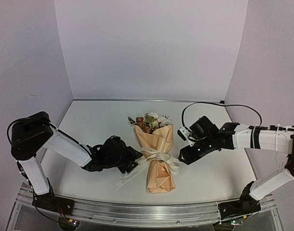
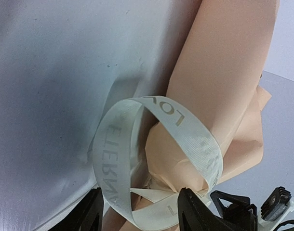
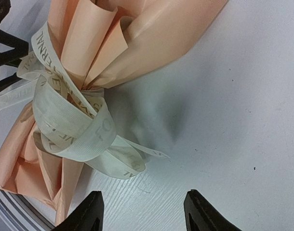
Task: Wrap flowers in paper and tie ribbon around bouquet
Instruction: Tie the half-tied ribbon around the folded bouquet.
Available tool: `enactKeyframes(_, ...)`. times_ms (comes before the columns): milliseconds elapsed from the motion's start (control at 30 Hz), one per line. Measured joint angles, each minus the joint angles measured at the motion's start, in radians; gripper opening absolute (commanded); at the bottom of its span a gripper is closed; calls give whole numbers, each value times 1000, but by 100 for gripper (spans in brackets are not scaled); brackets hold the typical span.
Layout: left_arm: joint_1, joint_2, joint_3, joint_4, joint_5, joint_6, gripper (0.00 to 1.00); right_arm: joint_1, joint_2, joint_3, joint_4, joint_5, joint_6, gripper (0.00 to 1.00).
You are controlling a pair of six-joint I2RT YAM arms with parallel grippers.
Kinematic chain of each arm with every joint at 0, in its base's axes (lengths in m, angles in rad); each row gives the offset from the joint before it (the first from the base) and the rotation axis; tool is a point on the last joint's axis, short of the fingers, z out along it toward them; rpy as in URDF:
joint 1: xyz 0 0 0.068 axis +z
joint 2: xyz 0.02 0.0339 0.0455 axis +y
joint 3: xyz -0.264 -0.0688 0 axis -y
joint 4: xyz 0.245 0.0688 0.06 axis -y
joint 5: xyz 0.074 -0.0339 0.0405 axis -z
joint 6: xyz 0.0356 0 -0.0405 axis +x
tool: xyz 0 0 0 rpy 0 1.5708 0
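The bouquet [image 1: 159,159] lies in the middle of the table, a cone of peach-tan paper [image 1: 161,139] with the flowers [image 1: 149,120] showing at its far, wide end. The cream ribbon [image 1: 159,157] is tied in loops round its waist. My left gripper [image 1: 136,161] is at the bouquet's left side, open, with a ribbon loop [image 2: 113,159] passing loosely between its fingers [image 2: 91,211]. On the right side my right gripper [image 1: 180,158] stands open over bare table just short of the ribbon bow [image 3: 84,130], its fingers [image 3: 86,211] wide apart. The paper [image 3: 137,38] fans out beyond the knot.
A ribbon tail [image 1: 125,180] trails on the table toward the near left. A metal rail [image 1: 147,209] runs along the table's near edge. White walls close off the back and both sides. The right gripper's black fingertips [image 2: 233,207] show in the left wrist view.
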Motion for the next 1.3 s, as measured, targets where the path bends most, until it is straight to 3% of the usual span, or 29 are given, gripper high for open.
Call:
enactKeyframes(200,0,35,3,29,-6,-20,14,-4,4,0,6,-21,-33,60)
enactKeyframes(367,13,36,7,23,-8,20,1,-17,10,-60,116,-61,-124,61)
enactKeyframes(633,56,-11,72,-74,-23,204,0,-58,67,-146,269,-126,-335,63)
enactKeyframes(967,110,-56,81,-135,-8,364,0,-99,140,-134,345,-255,-396,57)
enactKeyframes(1133,132,-56,81,-149,13,412,0,-99,162,-121,350,-290,-400,45)
enactKeyframes(1300,140,-56,82,-151,44,446,0,-99,194,-94,350,-289,-402,23)
